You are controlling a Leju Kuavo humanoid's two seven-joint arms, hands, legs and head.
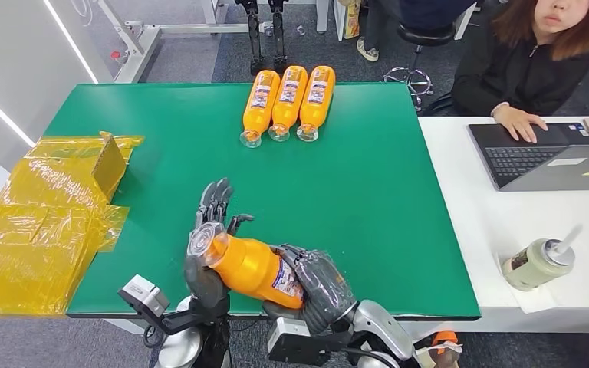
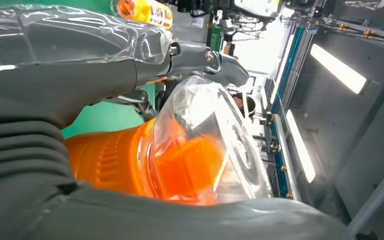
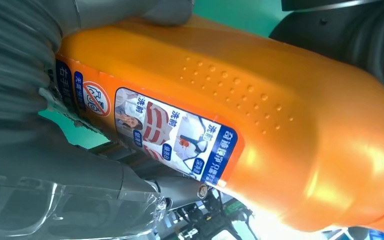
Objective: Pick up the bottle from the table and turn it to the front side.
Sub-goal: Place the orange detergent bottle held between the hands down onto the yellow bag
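An orange bottle (image 1: 249, 264) with a clear cap and a printed label lies sideways just above the front edge of the green table (image 1: 368, 199). My right hand (image 1: 322, 287) wraps around its label end, and the label panel faces the right wrist camera on the bottle (image 3: 260, 100). My left hand (image 1: 205, 257) cups the cap end, thumb below and fingers reaching up past it. Up close, the clear cap of the bottle (image 2: 195, 150) sits between the thumb and fingers of my left hand (image 2: 30, 150). My right hand (image 3: 10, 75) presses against the bottle's side.
Three more orange bottles (image 1: 287, 103) lie side by side at the table's far edge. Yellow plastic wrapping with a box (image 1: 46, 222) covers the left end. A white desk on the right carries a laptop (image 1: 544, 157) and a pale bottle (image 1: 541, 264); a person sits behind it.
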